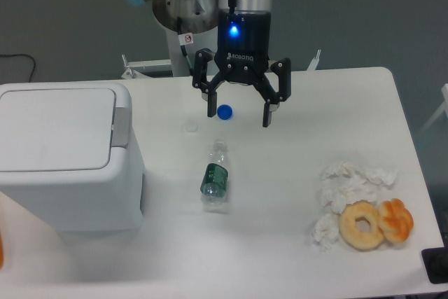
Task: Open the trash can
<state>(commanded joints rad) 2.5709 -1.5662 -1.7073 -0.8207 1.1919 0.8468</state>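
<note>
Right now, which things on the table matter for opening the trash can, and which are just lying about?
For the job:
trash can, lid down
its grey push tab
gripper, open, empty

Lying about:
plastic bottle on its side
blue cap
clear cap
crumpled tissues
doughnut
orange pastry

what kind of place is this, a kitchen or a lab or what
Most likely a robotics lab or test bench, not a kitchen. A robot arm's open gripper hangs over a plain white table, and staged props lie around it: a closed trash can, a plastic bottle, crumpled tissues, a doughnut.
</note>
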